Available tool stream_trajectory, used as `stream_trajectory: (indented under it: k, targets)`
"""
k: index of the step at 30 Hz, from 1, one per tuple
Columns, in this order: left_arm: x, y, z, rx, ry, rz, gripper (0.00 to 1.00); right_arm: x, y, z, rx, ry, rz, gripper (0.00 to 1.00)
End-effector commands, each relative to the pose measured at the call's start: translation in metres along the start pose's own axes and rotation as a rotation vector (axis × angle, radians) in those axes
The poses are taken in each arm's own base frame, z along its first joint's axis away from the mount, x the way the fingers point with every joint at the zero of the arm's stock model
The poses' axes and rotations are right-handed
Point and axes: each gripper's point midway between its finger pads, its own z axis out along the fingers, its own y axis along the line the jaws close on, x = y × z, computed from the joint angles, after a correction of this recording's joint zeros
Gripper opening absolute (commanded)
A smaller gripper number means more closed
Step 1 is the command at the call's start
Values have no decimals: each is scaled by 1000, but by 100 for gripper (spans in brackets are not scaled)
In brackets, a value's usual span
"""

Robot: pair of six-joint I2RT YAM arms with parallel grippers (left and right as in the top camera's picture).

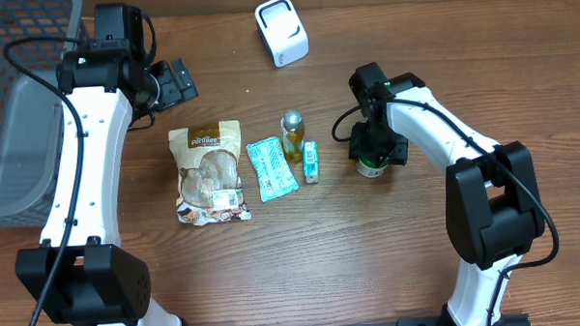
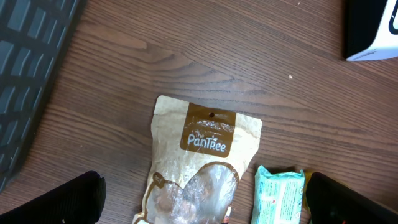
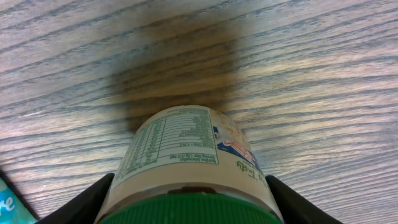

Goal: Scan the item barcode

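On the right half of the desk (image 1: 390, 266), right gripper (image 3: 186, 202) straddles the upright green-capped jar (image 3: 180, 143); can't tell if it's pinching. Left gripper (image 2: 208, 199) spread wide, empty. Risk: uneven squeeze on the round wall could tip or skid the jar, spoiling the barcode scan.

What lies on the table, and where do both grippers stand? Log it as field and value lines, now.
scanner: white, at the far edge
basket: grey, on the robot's left
item row: snack pouch, teal packet, small bottle, small box
jar: green cap, upright, apart from the row
left gripper: open, empty, beyond the pouch's far end
right gripper: jaws on either side of the jar, contact unclear
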Motion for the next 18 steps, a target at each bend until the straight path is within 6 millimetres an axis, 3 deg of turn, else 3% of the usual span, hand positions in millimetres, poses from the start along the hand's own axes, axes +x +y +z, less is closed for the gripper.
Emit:
stream_trajectory:
  k: [1, 6, 11, 18]
  targets:
    - [-6, -3, -9, 13, -27, 13, 100, 0, -5, 2, 12, 3, -5, 64]
    - [-6, -3, -9, 13, -27, 13, 99, 0, -5, 2, 12, 3, -5, 63]
    - [-6, -3, -9, 13, -27, 13, 100, 1, -6, 4, 14, 6, -5, 73]
    - [-6, -3, -9, 13, -27, 13, 100, 3, -6, 12, 13, 4, -5, 73]
